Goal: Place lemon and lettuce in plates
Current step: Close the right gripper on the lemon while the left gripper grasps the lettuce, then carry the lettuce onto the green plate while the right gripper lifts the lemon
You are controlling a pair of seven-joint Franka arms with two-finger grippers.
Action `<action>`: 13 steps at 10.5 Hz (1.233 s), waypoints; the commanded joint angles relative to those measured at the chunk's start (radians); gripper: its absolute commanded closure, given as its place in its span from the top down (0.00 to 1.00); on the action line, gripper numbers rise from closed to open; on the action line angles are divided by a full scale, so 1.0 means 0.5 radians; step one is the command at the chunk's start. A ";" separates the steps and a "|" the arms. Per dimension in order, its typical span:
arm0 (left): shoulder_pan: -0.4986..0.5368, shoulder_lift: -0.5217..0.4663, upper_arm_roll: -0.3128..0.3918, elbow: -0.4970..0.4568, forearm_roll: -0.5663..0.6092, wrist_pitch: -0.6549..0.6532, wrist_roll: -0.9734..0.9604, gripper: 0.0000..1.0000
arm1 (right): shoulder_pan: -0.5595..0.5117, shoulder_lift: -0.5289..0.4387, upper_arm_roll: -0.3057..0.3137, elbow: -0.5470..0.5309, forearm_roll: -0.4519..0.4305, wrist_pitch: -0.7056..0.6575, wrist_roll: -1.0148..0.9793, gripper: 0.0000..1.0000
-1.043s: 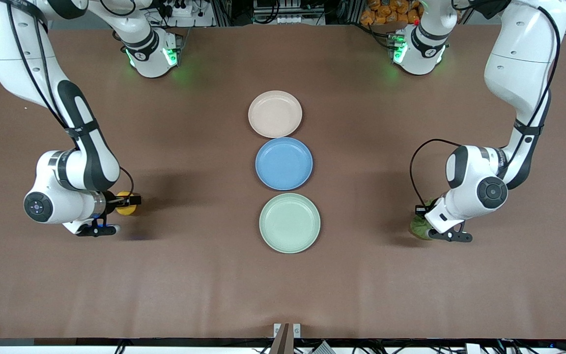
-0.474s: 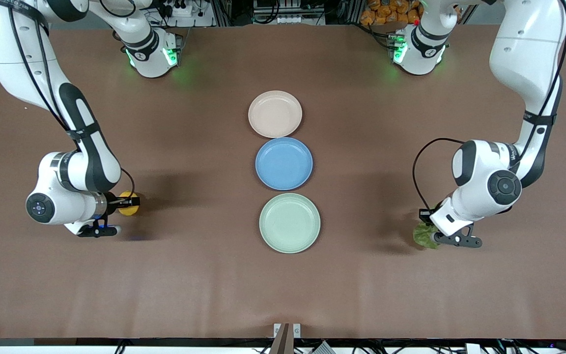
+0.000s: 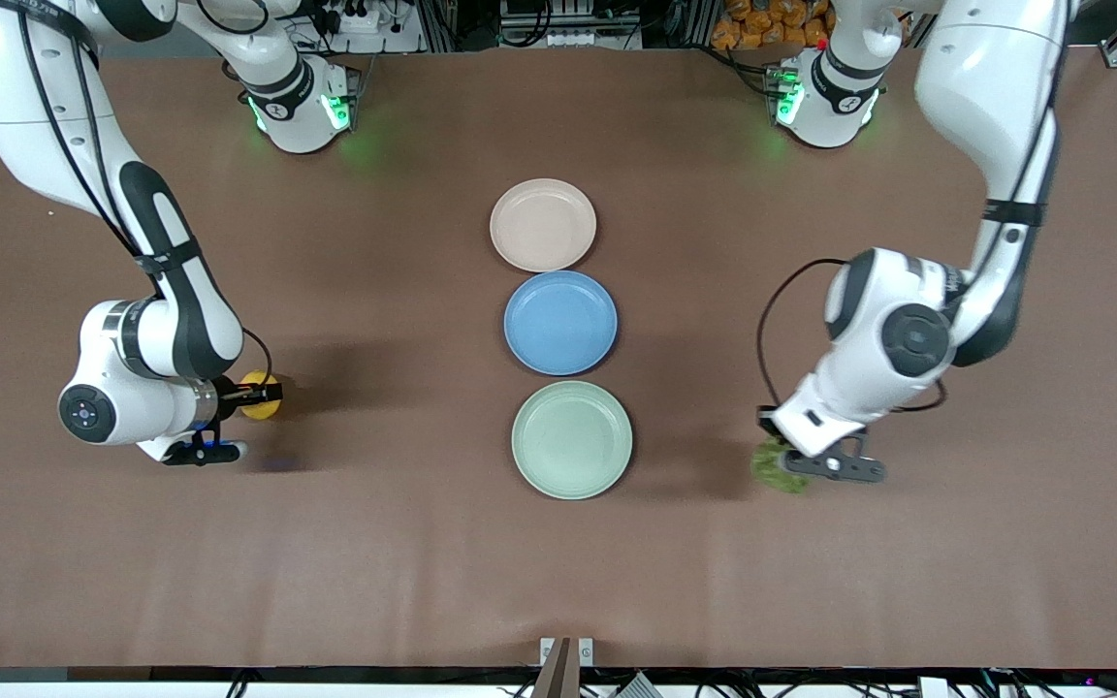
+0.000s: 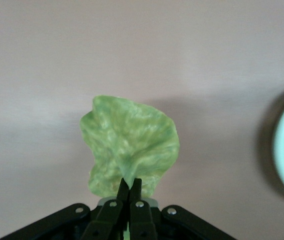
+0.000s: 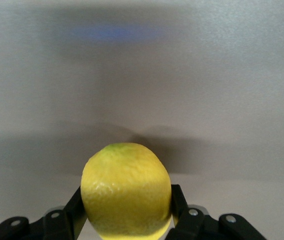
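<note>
Currently: left pincer [image 3: 783, 463] clamps lettuce [image 3: 778, 466], right pincer [image 3: 263, 393] clamps lemon [image 3: 259, 405]; all three plates [image 3: 543, 225] [image 3: 571, 439] empty, placing remains.

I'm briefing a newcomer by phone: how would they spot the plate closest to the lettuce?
Three plates lie in a row mid-table. The mint plate is the one nearest the front camera, beside the blue plate. It is the only green one, and the left gripper, shut on the lettuce, hangs just toward the left arm's end from it.
</note>
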 commanded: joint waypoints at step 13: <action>-0.709 0.511 0.042 0.268 0.048 0.781 -1.600 0.00 | 0.769 -0.464 0.082 -0.008 0.322 -0.511 1.366 0.00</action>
